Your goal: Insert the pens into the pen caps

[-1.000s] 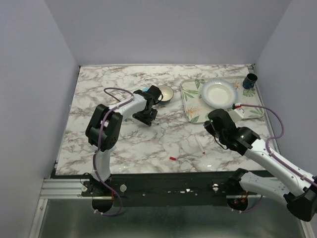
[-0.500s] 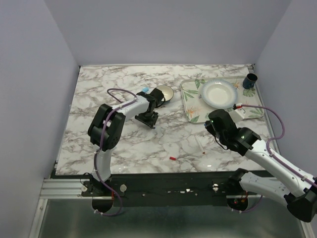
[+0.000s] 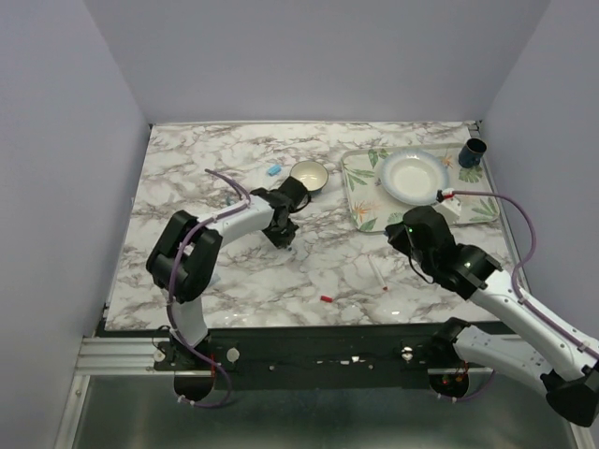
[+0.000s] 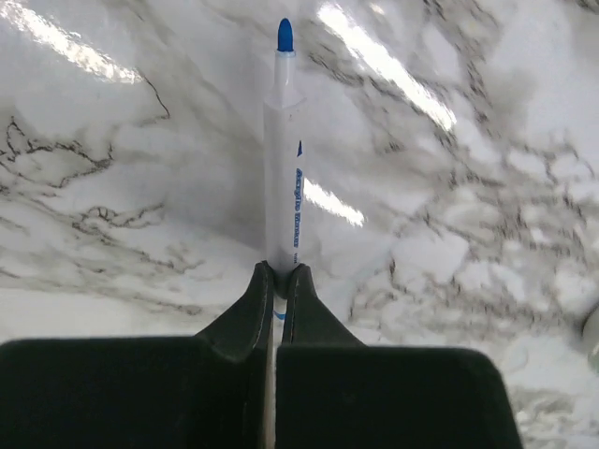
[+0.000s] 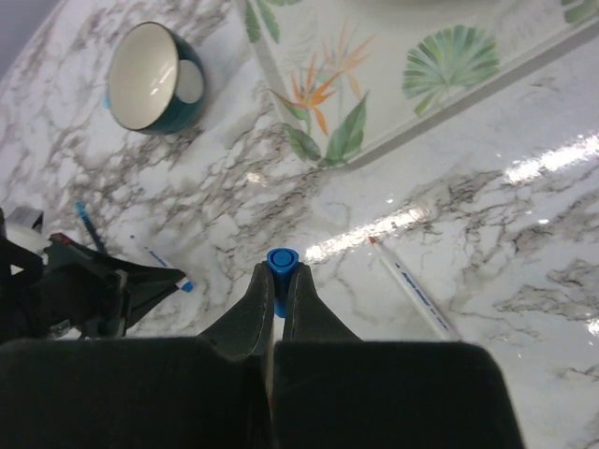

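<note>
We see left gripper (image 4: 278, 279) clamped on blue-tipped pen (image 4: 284, 159) over marble table (image 4: 468, 187). Right gripper (image 5: 278, 285) pinching blue pen cap (image 5: 280, 259). Red-tipped pen (image 5: 412, 288) lies near floral tray (image 5: 374, 103).

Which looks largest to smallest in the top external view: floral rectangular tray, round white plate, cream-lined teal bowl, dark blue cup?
1. floral rectangular tray
2. round white plate
3. cream-lined teal bowl
4. dark blue cup
Bowl and cup look close.
</note>
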